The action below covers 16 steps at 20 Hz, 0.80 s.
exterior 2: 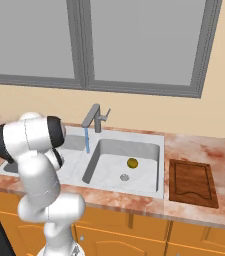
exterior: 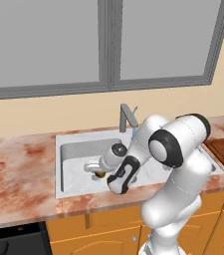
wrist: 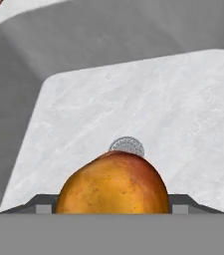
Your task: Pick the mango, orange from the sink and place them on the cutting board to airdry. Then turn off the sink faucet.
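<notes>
Kitchen sink job, left basin, and your gripper (wrist: 111, 206) was right down on the floor of it with the mango (wrist: 112, 183) sitting between the two tips. The tips flanked the fruit on both sides, hard up against it by the look, but you couldn't tell from the hand view whether they had actually clamped yet or were only bracketing it. The drain (wrist: 127, 145) sat just behind the fruit.

My take: you wanted a squeeze across the widest part of that round body before any lift, since a smooth ball will squirt out of a low or off-centre pinch.

Room-wise, the sink (exterior: 83, 133) walls boxed the hand in, so straight up first looked like the move, then across. The sink faucet (exterior 2: 96, 118) was running, its water stream (exterior 2: 87, 141) falling near the divider (exterior 2: 84, 167), so you'd have needed height to clear the spout. The orange (exterior 2: 132, 163) waited in the right basin, and the cutting board (exterior 2: 193, 182) lay bare on the counter (exterior: 19, 169) just beyond the sink's right rim
</notes>
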Available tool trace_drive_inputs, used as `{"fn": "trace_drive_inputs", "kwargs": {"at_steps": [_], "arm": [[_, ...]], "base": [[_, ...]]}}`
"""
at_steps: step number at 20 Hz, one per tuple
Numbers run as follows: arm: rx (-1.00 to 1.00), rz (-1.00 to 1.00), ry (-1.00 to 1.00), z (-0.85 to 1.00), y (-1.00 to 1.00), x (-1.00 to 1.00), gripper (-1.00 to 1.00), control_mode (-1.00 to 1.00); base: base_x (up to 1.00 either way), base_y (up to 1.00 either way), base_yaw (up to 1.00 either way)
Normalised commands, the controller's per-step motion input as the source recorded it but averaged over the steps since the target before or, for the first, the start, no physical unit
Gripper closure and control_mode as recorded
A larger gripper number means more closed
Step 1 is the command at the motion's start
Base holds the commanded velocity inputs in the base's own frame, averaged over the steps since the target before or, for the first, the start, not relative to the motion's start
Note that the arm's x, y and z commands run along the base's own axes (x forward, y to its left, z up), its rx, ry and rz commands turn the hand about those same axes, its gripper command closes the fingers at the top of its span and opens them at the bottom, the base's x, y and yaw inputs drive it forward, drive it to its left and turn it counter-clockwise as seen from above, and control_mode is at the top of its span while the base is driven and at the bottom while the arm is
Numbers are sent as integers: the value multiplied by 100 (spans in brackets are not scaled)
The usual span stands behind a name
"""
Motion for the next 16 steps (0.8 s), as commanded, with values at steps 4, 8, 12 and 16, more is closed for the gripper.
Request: {"fn": "trace_drive_inputs", "kwargs": {"at_steps": [4,8,12,16], "arm": [[8,-1,7,99,-5,-12,100,-100],[8,-2,13,100,0,0,100,-100],[5,-3,16,100,0,0,100,-100],[4,-2,24,100,0,0,100,-100]], "base": [[0,0,0],[0,0,0],[0,0,0],[0,0,0]]}}
